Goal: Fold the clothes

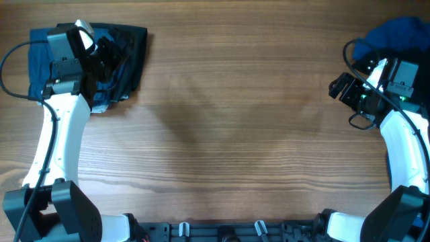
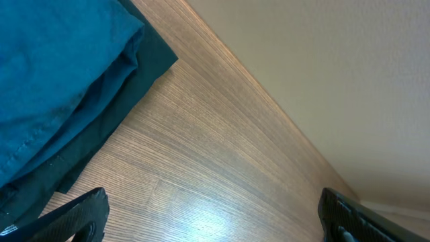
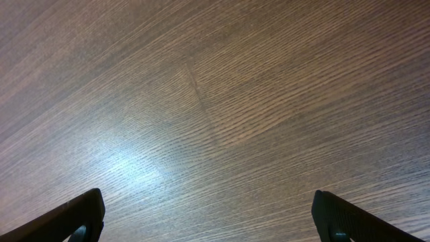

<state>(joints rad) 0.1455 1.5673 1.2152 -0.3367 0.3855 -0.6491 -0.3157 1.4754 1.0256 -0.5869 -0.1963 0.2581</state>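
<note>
- The left gripper (image 2: 211, 223) stands wide open. Its two dark fingers (image 2: 80, 215) sit at the lower corners of the wrist view, with only bare wood between them, and it holds nothing.
- From overhead, this gripper (image 1: 111, 57) is above the right part of a folded stack (image 1: 131, 47) at the far left of the table (image 1: 222, 134). Whether a finger brushes the cloth cannot be told.
- The right gripper (image 3: 211, 225) is just as wide open and empty, with only wood grain under it. Overhead, it (image 1: 340, 87) points left at the right side of the table.
- In the stack, a blue garment (image 2: 60, 74) with a stitched seam lies in smooth folded layers on top of a black garment (image 2: 144, 74). The black one's edge sticks out to the right, flat on the wood.
- A royal blue garment (image 1: 396, 33) lies bunched and unfolded at the far right corner, just beyond the right arm's wrist.
</note>
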